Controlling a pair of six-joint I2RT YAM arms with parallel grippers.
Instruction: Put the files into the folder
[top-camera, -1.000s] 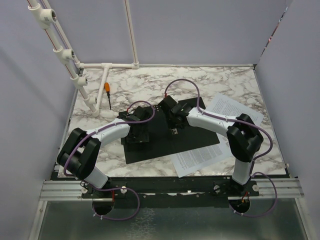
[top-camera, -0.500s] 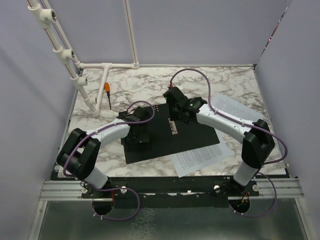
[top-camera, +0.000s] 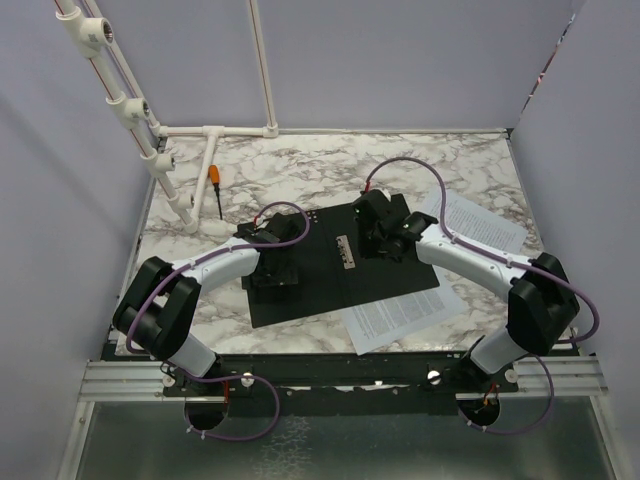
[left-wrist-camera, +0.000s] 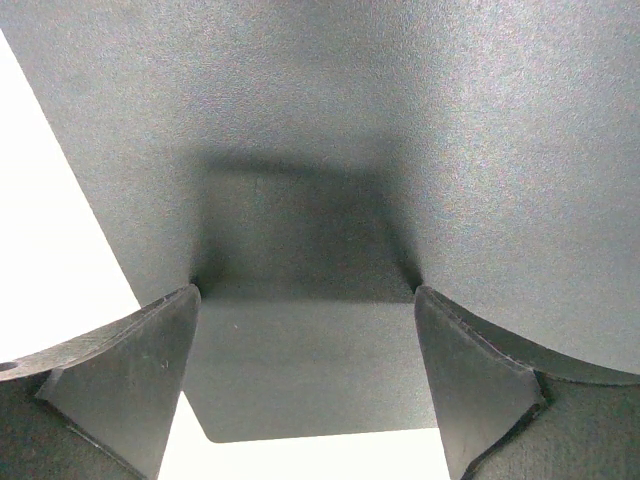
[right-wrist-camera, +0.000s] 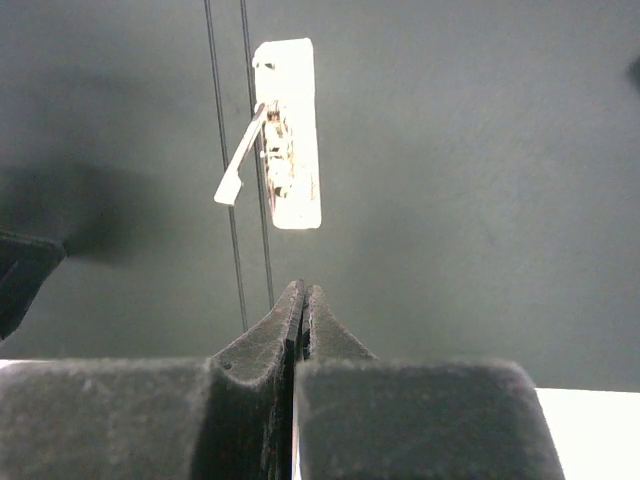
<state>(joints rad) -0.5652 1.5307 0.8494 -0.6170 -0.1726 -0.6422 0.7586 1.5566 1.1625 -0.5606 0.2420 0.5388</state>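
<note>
Moved: right gripper (right-wrist-camera: 302, 292) has swung right, off the clip (top-camera: 346, 251)
Fingers: right pair pressed together, empty; left gripper (left-wrist-camera: 305, 300) spread wide, tips on the folder's left half
Folder (top-camera: 320, 288): one, lying open mid-table, black inside up
Files (top-camera: 395, 315): two printed sheets showing, sticking out beneath its right side
Extras: one screwdriver (top-camera: 215, 185), one white pipe frame (top-camera: 215, 131)
Surface: marble table (top-camera: 300, 165), plain grey walls (top-camera: 400, 60)

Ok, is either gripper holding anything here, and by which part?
Nothing is held. The left gripper stands open over the black inside of the folder; the right gripper is shut on nothing, short of the metal clip.
</note>
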